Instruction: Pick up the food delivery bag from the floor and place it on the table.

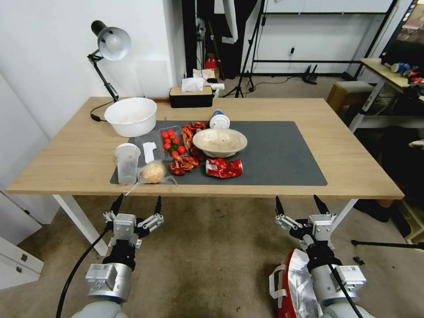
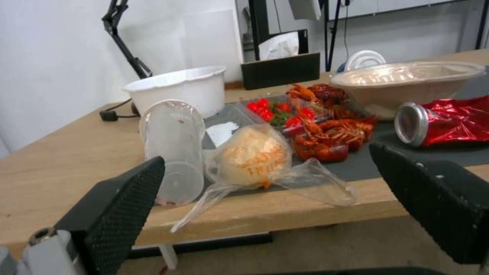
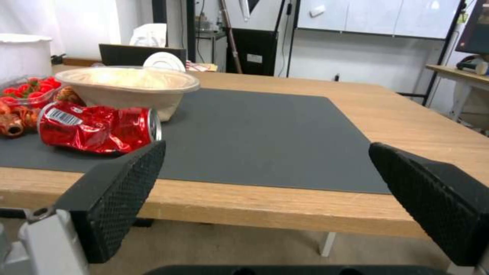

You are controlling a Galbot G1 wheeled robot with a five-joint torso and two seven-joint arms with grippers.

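Head view: bag [image 1: 293, 282] beneath right gripper [image 1: 302, 204]

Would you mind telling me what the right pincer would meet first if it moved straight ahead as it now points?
Probably the near edge of the table: the open right pincer sits about level with it, though it might skim the dark mat instead.

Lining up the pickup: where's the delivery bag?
Head view: the food delivery bag stands on the floor, robot's right, under the right arm.

Upper left: desk lamp [image 1: 110, 43], white bowl [image 1: 131, 116]. Centre: tissue box [image 1: 191, 96], cherry tomatoes [image 1: 171, 141], crayfish [image 1: 183, 164], paper bowl [image 1: 219, 142], crushed red can [image 1: 224, 168], plastic cup [image 1: 127, 162].
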